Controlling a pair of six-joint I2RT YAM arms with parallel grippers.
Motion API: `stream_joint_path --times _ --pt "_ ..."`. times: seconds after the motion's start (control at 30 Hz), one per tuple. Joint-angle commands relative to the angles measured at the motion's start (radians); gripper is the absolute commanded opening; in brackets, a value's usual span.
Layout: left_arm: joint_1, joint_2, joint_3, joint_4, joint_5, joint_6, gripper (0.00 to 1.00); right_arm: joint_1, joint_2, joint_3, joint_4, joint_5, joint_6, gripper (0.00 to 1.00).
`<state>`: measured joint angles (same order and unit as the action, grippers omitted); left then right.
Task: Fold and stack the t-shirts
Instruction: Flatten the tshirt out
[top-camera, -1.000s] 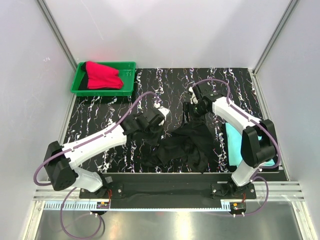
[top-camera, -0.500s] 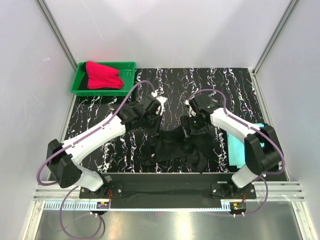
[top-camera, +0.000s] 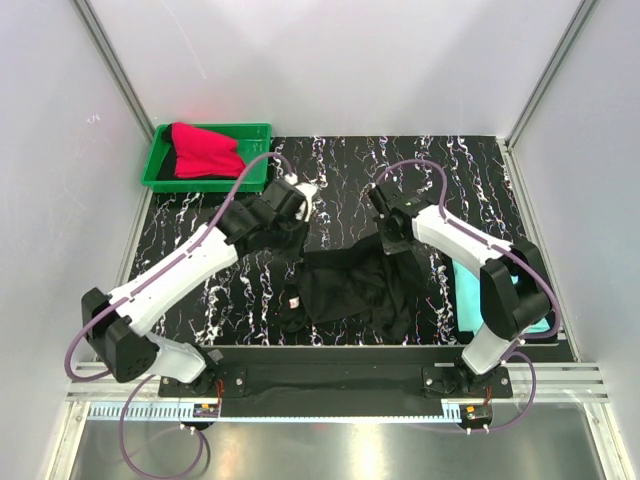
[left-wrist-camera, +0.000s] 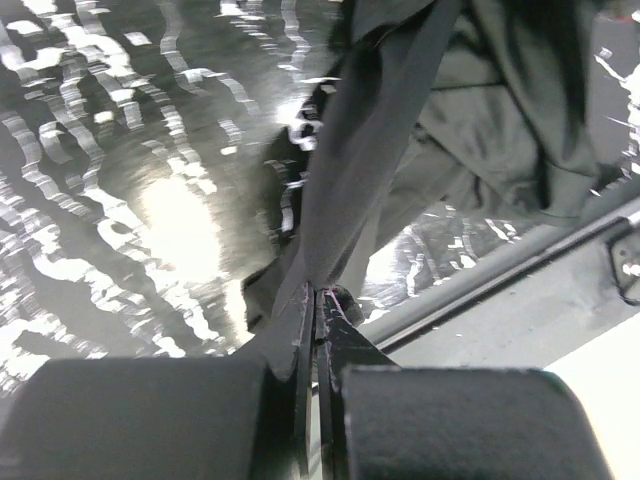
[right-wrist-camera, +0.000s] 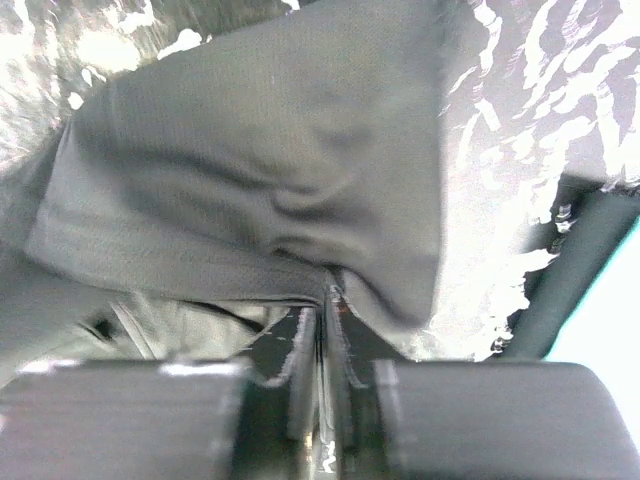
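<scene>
Top external view: the black shirt (top-camera: 350, 290) lies crumpled on the marbled surface (top-camera: 340, 170), in its near middle part, with its far edge lifted into a taut band between the two arms. The left pincer (top-camera: 288, 238) sits at the band's left end, toward the middle of the surface, and the right pincer (top-camera: 392, 242) at the band's right end; from here neither pair of jaws can be made out. The shirt's lower folds bunch toward the surface's near edge. A turquoise shirt (top-camera: 465, 290) lies flat at the surface's right edge, partly under the right arm. At the surface's far left corner stands a green tray (top-camera: 252, 150) holding a red shirt (top-camera: 205, 150) in a folded heap.

Left wrist view: the left pincer (left-wrist-camera: 318, 296) is pressed together on a narrow fold of the black shirt (left-wrist-camera: 480, 110). The cloth rises from the fingers (left-wrist-camera: 300, 335) as a tight strip and widens into loose folds hanging above the surface (left-wrist-camera: 150, 200), whose gloss throws back bright glare. The surface's near edge and a grey rail show at the right.

Right wrist view: the right pincer (right-wrist-camera: 327, 292) is pinching an edge of the black shirt (right-wrist-camera: 250, 170), its jaws nearly meeting with cloth between them. The shirt spreads away from the tips in one broad, slightly creased panel over the surface (right-wrist-camera: 520, 60). A strip of the turquoise shirt (right-wrist-camera: 610, 330) shows at the surface's right edge.
</scene>
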<state>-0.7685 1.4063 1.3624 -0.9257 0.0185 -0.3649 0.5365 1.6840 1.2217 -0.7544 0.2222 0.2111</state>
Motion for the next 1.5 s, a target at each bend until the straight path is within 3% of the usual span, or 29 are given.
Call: stream_joint_path --times 0.0,0.07,0.23,0.4,0.5,0.6,0.97,1.3,1.47 --pt "0.038 -0.085 0.061 -0.056 -0.121 0.023 0.00 0.002 -0.086 0.090 -0.037 0.085 -0.007 0.09" --pt "0.080 -0.107 0.101 -0.085 -0.162 0.026 0.00 -0.001 -0.125 0.117 -0.075 0.098 -0.009 0.00" --pt "0.164 -0.167 0.211 -0.122 -0.250 0.037 0.00 0.002 -0.281 0.199 -0.118 0.144 0.010 0.00" --pt "0.172 -0.214 0.363 -0.133 -0.250 0.064 0.00 0.000 -0.438 0.278 -0.117 0.167 0.008 0.00" --pt "0.172 -0.273 0.402 -0.125 -0.249 0.061 0.00 -0.001 -0.555 0.227 -0.030 0.242 -0.013 0.00" --pt "0.172 -0.354 0.389 -0.111 -0.303 0.050 0.00 -0.020 -0.639 0.161 0.033 0.205 -0.016 0.00" --pt "0.172 -0.573 0.366 -0.079 -0.413 -0.061 0.00 -0.021 -0.819 0.200 0.058 0.250 0.005 0.00" --pt "0.172 -0.688 0.416 -0.087 -0.256 -0.060 0.00 -0.021 -1.027 0.271 0.040 0.149 0.053 0.00" --pt "0.172 -0.644 0.399 -0.081 -0.267 -0.007 0.00 -0.020 -0.983 0.265 0.044 0.161 0.073 0.00"
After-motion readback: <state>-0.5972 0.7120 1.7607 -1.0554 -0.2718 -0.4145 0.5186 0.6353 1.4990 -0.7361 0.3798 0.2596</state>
